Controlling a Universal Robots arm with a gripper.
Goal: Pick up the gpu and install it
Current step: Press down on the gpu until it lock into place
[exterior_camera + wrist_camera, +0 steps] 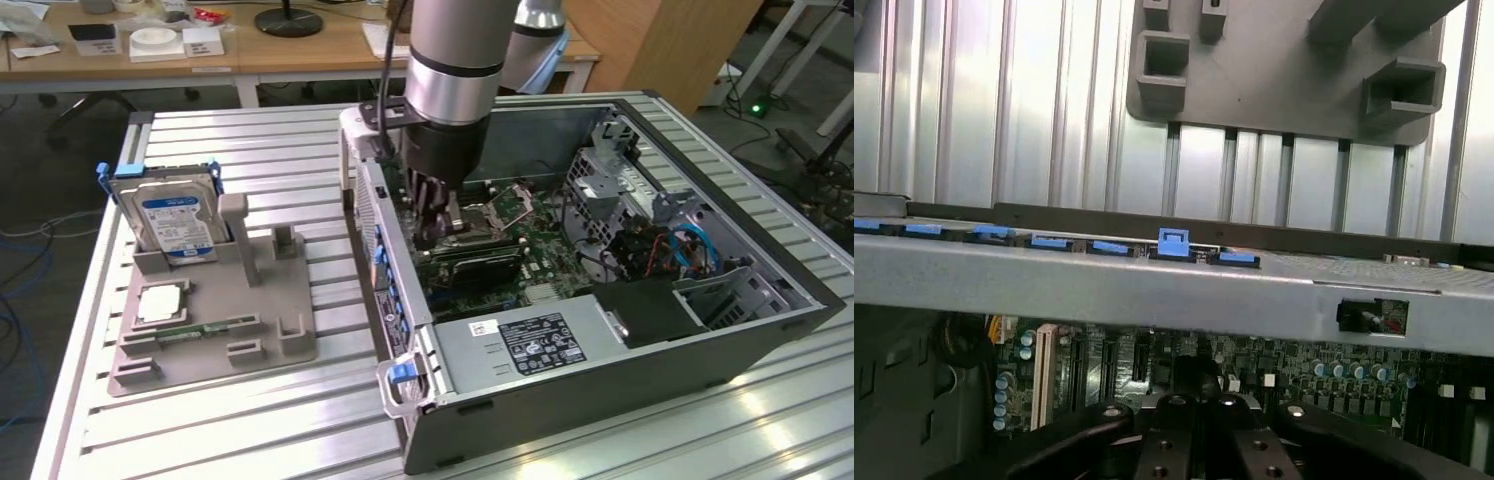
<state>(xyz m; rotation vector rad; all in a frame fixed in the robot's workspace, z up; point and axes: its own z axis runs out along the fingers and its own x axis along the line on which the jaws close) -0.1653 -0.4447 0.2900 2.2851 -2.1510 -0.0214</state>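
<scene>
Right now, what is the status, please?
Gripper shut, down inside computer case. Gpu, dark card at motherboard, right under gripper; hold unclear. Nothing seen blocking.

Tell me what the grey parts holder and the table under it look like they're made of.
Grey parts holder: looks like matte plastic, perhaps 3D-printed; uniform dull grey, blocky moulded pockets, no shine. Table: seems to be bare aluminium slotted profile; silvery ribbed strips that catch bright reflections in both views.

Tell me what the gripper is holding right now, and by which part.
Cannot be told. The gripper is shut, low inside the computer case over the motherboard, but no grip on anything shows clearly.
</scene>
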